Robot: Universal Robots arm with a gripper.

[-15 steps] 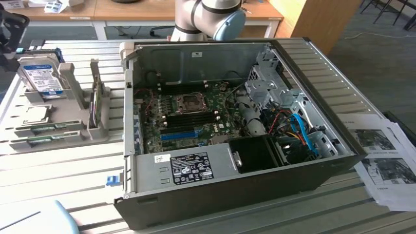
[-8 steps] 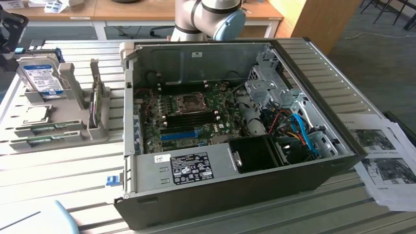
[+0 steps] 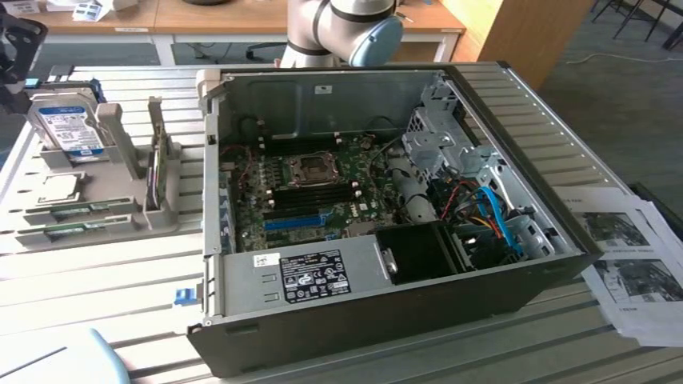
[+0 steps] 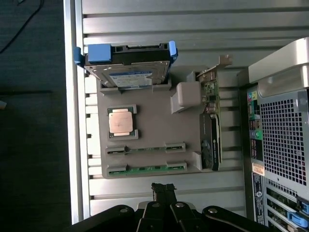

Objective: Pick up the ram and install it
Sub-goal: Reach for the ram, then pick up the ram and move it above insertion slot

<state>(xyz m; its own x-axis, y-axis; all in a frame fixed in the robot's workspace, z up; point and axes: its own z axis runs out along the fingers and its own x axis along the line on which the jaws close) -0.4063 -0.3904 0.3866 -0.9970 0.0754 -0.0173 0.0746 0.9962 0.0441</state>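
The claw [image 4: 163, 188] was shut, its 2 fingers pressed together with nothing between them. In the wrist view it hung over the slatted counter [image 4: 159, 21], just off the edge of the grey tray [image 4: 154, 125] and apart from everything on it. The ram [image 4: 145, 168] stood on its long edge in the tray groove closest to the claw, with a second stick [image 4: 145, 149] in the groove beside it. Beyond those sat the CPU [image 4: 120, 121], then the hard drive [image 4: 130, 75] standing on edge between blue brackets. A card [image 4: 211, 140] stood on edge along the tray side nearest the case [image 4: 282, 121].

The wrist view looked straight down on the tray and laid out its 5 parts plainly. Of the case it caught the perforated back panel.

The exterior view saw the tray at its left and looked into the open case. There the motherboard [image 3: 309, 188] lay bare, with dark slots next to the socket and the blue slot [image 3: 293, 222] nearer the camera. It also took in the arm [image 3: 341, 28] behind the case and printed sheets [image 3: 629, 256] on the counter at its right.
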